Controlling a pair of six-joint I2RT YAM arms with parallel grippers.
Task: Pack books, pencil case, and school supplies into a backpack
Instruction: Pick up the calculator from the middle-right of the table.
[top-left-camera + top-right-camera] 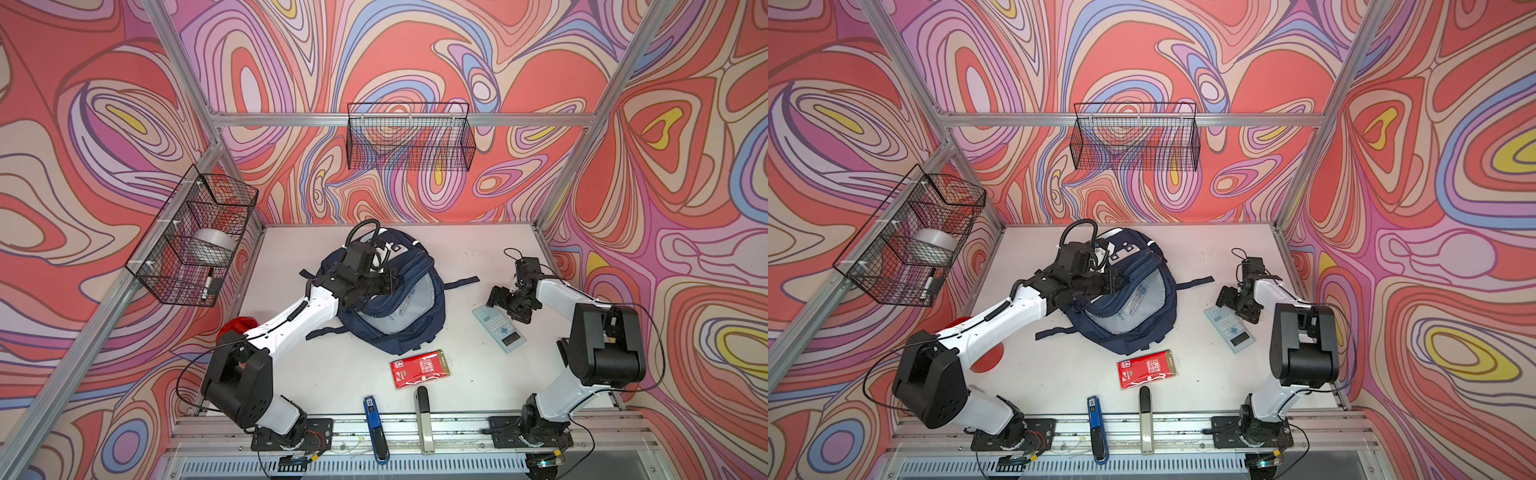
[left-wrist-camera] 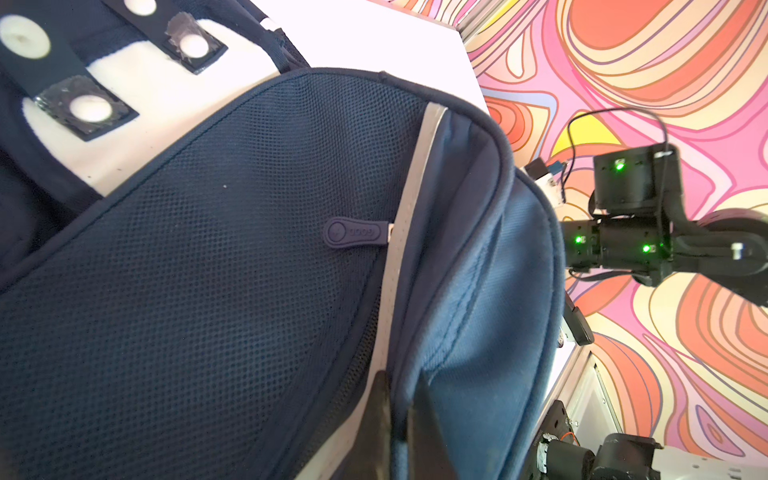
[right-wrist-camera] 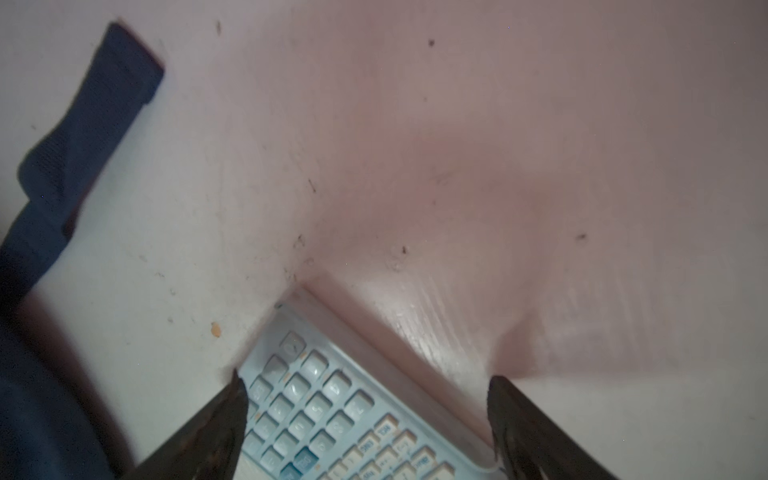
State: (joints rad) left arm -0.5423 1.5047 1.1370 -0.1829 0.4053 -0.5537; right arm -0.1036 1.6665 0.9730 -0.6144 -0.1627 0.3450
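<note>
The navy backpack (image 1: 415, 332) (image 1: 1142, 332) lies open mid-table in both top views, grey lining up, with a slim clear pack (image 1: 1137, 297) on the lining. My left gripper (image 1: 400, 279) (image 1: 1123, 279) (image 2: 399, 415) is shut on a fold of the backpack's blue rim fabric (image 2: 457, 291). My right gripper (image 1: 494, 297) (image 1: 1223, 297) (image 3: 366, 377) is open, jaws wide apart over the far end of the light blue calculator (image 1: 500, 328) (image 1: 1231, 328) (image 3: 332, 415). The red packet (image 1: 419, 368) (image 1: 1148, 369) lies in front of the backpack. The books and pencil case are out of view.
A blue stapler (image 1: 376, 428) and a grey bar with a black end (image 1: 423, 415) lie at the front edge. A red cup (image 1: 239, 326) stands under the left arm. Wire baskets hang on the left wall (image 1: 195, 241) and back wall (image 1: 409, 139). A backpack strap (image 3: 104, 104) lies near the calculator.
</note>
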